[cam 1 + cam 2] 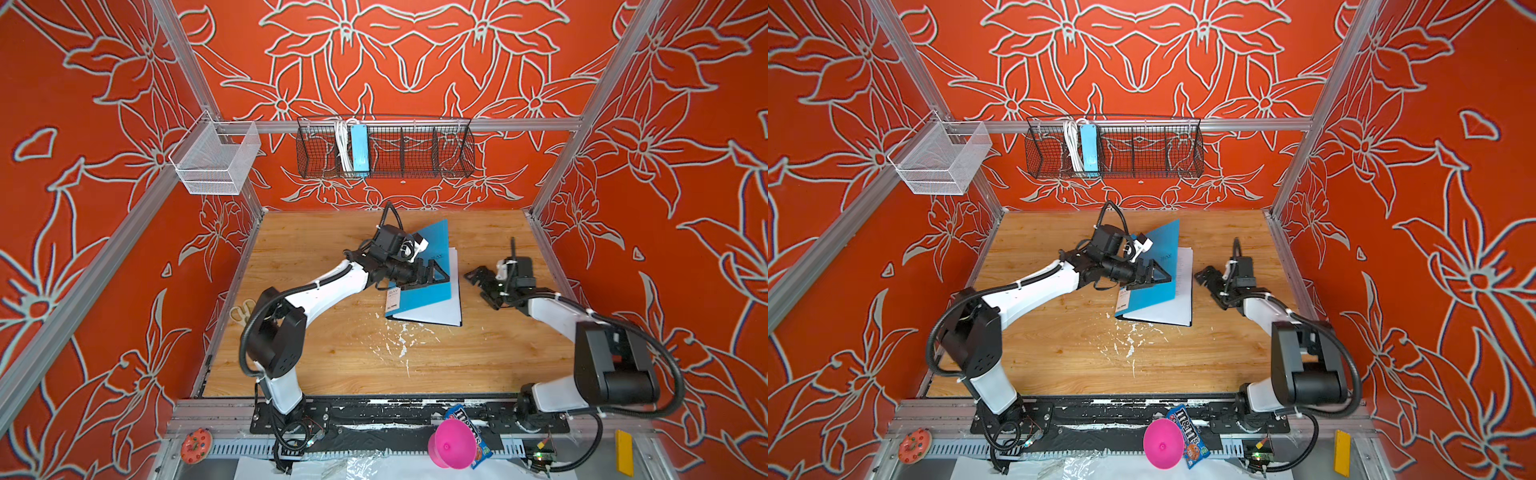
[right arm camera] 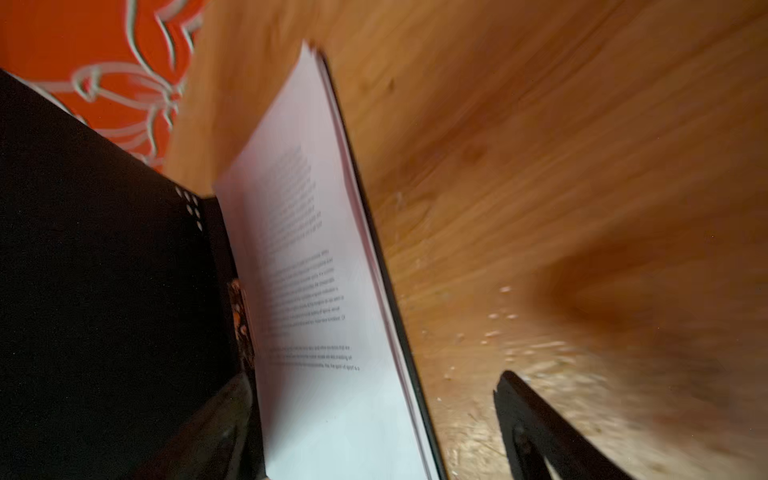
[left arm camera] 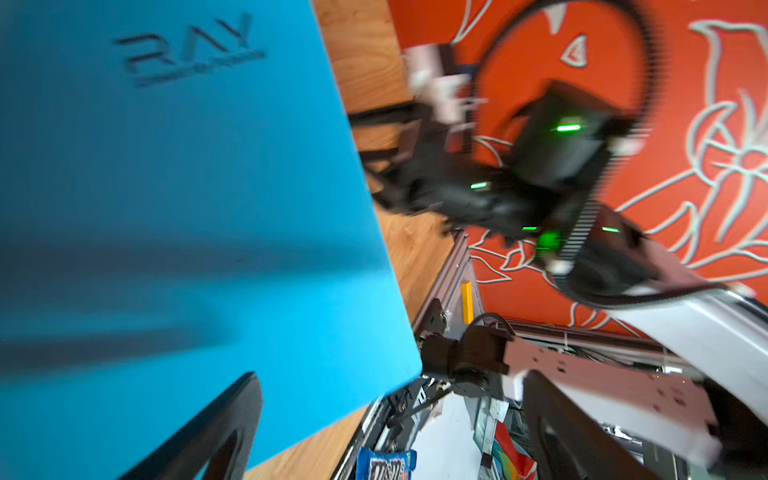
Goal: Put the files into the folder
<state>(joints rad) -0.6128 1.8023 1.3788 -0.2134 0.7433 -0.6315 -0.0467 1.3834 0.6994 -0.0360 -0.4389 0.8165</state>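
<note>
The folder (image 1: pixel 434 241) sits mid-table (image 1: pixel 332 357), toward the far side. Its blue cover is propped half-up, probably about to be closed over the files (image 1: pixel 456 299), a white printed stack lying on its black inside. The left gripper (image 1: pixel 434 276) is spread wide at the cover and holds nothing. The right gripper (image 1: pixel 478 276), just right of the folder, is also spread and empty.

On the table (image 1: pixel 332 357) the folder (image 1: pixel 434 241), tilted open, files (image 1: pixel 455 286) in it, my left claw (image 1: pixel 434 277) over it, my right claw (image 1: pixel 478 277) apart on its right, basket (image 1: pixel 415 156) with strip (image 1: pixel 359 149) hung behind.
</note>
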